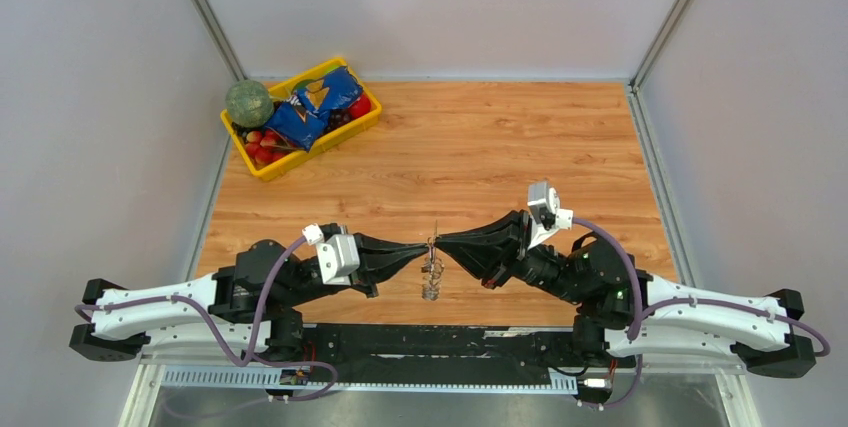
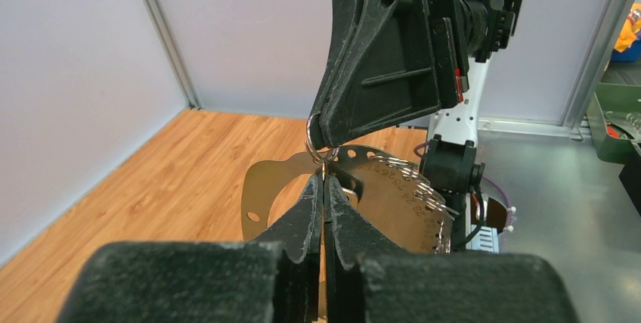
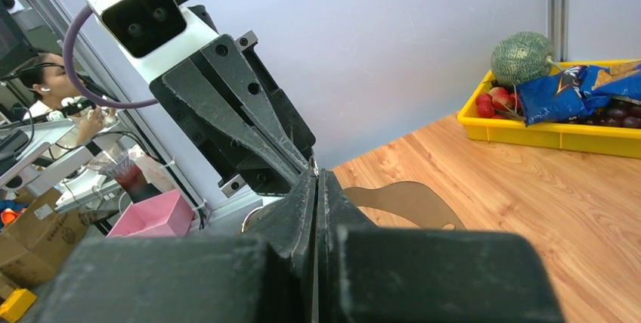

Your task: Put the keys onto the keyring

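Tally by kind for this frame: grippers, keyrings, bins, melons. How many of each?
grippers: 2 (left gripper, right gripper)
keyring: 1
yellow bin: 1
green melon: 1
Total: 5

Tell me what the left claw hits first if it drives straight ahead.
Likely the thin silvery metal keyring right at its tips, then almost at once the right claw, facing it tip to tip.
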You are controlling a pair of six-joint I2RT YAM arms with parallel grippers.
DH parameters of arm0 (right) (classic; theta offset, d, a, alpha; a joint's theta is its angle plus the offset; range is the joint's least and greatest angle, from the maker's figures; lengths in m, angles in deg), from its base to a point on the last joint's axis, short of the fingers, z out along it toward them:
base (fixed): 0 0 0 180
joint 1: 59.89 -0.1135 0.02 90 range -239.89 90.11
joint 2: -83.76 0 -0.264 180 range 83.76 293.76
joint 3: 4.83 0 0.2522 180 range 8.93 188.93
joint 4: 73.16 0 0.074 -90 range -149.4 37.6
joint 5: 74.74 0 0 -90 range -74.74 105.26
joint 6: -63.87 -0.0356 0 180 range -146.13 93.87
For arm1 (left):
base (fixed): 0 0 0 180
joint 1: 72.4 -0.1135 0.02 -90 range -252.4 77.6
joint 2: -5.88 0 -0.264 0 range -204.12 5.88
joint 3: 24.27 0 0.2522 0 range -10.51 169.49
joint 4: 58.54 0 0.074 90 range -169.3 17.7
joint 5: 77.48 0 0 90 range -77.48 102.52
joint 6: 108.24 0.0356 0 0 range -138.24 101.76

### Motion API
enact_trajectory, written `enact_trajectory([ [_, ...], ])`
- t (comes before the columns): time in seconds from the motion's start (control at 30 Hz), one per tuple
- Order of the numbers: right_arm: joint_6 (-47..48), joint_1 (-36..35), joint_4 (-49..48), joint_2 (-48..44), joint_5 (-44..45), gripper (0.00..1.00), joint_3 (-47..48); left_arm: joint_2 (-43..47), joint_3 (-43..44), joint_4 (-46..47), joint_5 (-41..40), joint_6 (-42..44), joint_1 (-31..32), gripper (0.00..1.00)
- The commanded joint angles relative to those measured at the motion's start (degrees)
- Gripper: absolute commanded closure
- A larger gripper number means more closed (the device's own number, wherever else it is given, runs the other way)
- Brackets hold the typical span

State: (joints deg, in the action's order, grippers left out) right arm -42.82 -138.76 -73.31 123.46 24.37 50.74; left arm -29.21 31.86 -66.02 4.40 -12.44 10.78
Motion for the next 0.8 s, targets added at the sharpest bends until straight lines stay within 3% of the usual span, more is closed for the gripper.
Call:
enact_trajectory([
  [0.0, -0.83, 0.12, -12.14, -0.61, 1.98, 1.0, -1.35, -0.07, -0.35, 2.26, 0.73, 0.81, 0.21, 0.96],
  [0.17, -0.58, 0.12, -15.88, 0.49, 1.92, 1.0, -2.41, 0.05, -0.69, 2.92, 0.44, 0.86, 0.21, 0.84],
  [0.47, 0.71, 0.12, -18.63, 1.7, -0.47, 1.0, -2.86, 0.77, 0.3, 2.36, 0.22, -0.34, 0.19, 0.52],
  [0.77, 2.68, 0.11, -15.08, -0.57, -4.4, 1.0, -2.48, 4.01, 1.69, 1.86, -1.93, -1.39, 0.19, 0.42],
])
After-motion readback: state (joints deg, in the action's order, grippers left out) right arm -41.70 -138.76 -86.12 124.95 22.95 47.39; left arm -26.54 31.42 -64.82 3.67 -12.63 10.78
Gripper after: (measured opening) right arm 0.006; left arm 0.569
